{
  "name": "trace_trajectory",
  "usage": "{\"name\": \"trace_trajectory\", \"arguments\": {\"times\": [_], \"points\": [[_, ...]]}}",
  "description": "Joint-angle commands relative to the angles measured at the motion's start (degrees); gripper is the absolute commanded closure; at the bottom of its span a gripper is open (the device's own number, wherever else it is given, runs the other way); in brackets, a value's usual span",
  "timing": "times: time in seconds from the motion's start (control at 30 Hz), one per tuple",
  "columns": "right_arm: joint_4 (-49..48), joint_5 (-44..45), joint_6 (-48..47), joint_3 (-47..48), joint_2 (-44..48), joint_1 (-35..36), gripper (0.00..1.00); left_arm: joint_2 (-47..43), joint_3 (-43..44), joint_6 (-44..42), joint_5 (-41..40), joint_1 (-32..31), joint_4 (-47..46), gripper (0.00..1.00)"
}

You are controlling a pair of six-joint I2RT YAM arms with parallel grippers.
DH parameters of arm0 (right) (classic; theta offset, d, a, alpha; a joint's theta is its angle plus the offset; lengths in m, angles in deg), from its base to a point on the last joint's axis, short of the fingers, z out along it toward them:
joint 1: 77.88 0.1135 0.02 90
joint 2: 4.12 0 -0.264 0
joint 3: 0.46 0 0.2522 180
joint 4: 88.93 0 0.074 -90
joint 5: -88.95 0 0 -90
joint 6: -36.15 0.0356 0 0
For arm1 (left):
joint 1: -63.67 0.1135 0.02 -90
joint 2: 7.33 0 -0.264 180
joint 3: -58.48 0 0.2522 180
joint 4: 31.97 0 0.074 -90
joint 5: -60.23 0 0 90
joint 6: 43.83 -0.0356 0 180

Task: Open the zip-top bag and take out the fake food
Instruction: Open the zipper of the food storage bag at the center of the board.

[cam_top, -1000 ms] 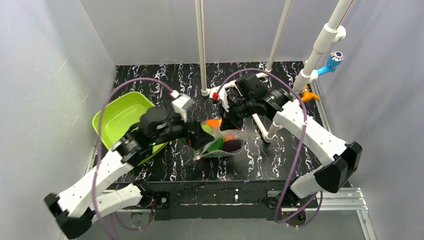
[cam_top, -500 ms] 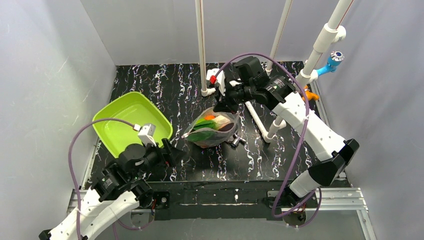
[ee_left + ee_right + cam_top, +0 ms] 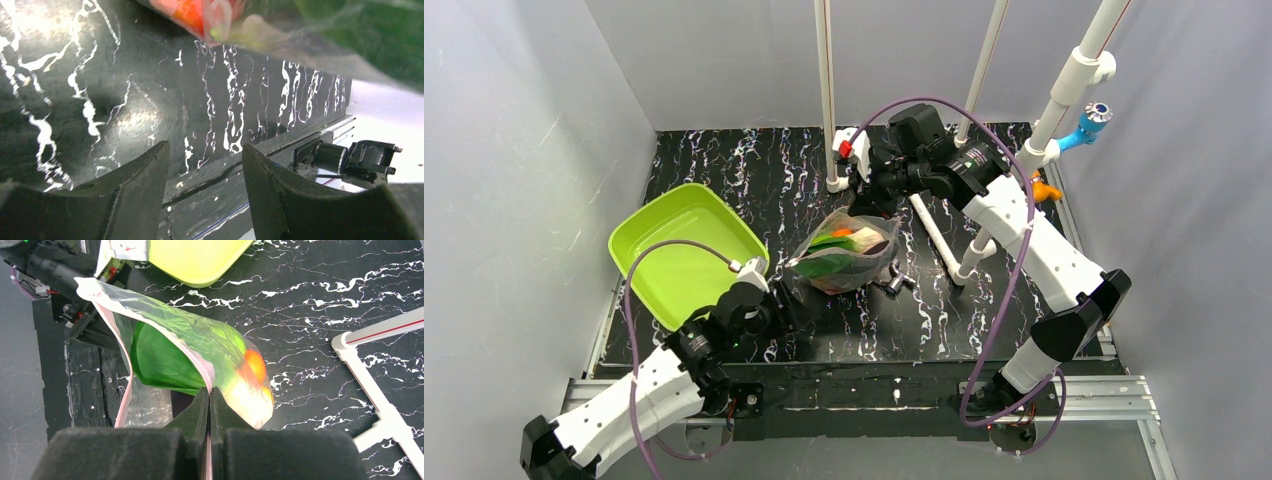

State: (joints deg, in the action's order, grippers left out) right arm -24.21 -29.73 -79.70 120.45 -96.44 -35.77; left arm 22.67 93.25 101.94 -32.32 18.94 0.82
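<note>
1. Worktop (image 3: 724,170): black with white marbling, and everything on it is placed here from the zip-top bag (image 3: 844,262) at its middle.
2. Lime-green tray (image 3: 679,250): sits left of the bag, near but apart, with nothing in it.
3. The bag itself is held up by its far edge. The belly sags toward the worktop and the pinkish zip strip is split into two lips in the right wrist view, so the mouth gapes.
4. Right hand (image 3: 210,392): at the bag's far side, fingers pressed together on one lip of that zip strip.
5. Left hand (image 3: 205,150): low at the bag's near-left corner, fingers apart with a clear gap and nothing between them. The bag hangs just ahead of them, not touched.
6. Fake food (image 3: 165,360): all inside the bag, with leafy green filling most of it and an orange piece (image 3: 255,365) against the plastic.
7. Small metal fitting (image 3: 896,283): just beside the bag's right side, on the worktop.
8. The step, as I read it: the mouth is open and emptying has not started. Next the left hand needs the bag's bottom corner, to tip it up, while the right hand keeps its pinch.
9. Against half a second ago, the left arm has swung in toward the bag's near-left corner. A second ago it was right over the bag, which then lay nearer the front edge.
</note>
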Motion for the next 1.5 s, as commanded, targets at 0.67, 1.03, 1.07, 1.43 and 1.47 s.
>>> {"name": "trace_trajectory", "arguments": {"times": [0.67,1.03,1.07,1.43,1.47], "points": [[-0.3,-3.3,-2.0,-0.2,2.6,-0.1,0.99,41.0,17.1,-6.2,-4.6,4.9,-38.6,0.47],[-9.2,-5.2,1.2,-16.6,5.2,-0.2,0.99,51.7,20.2,-10.5,7.5,13.2,-45.9,0.47],[-10.7,-4.0,2.0,-18.1,5.1,-0.3,0.99,50.5,19.7,-11.1,7.9,13.3,-44.5,0.47],[-19.5,-0.6,13.7,-21.6,4.5,-3.0,0.99,17.5,12.8,-17.5,8.6,14.0,-11.5,0.22],[-20.4,-1.0,15.1,-22.4,4.4,-3.0,0.99,14.1,12.0,-16.9,9.3,14.1,-9.3,0.21]]}}
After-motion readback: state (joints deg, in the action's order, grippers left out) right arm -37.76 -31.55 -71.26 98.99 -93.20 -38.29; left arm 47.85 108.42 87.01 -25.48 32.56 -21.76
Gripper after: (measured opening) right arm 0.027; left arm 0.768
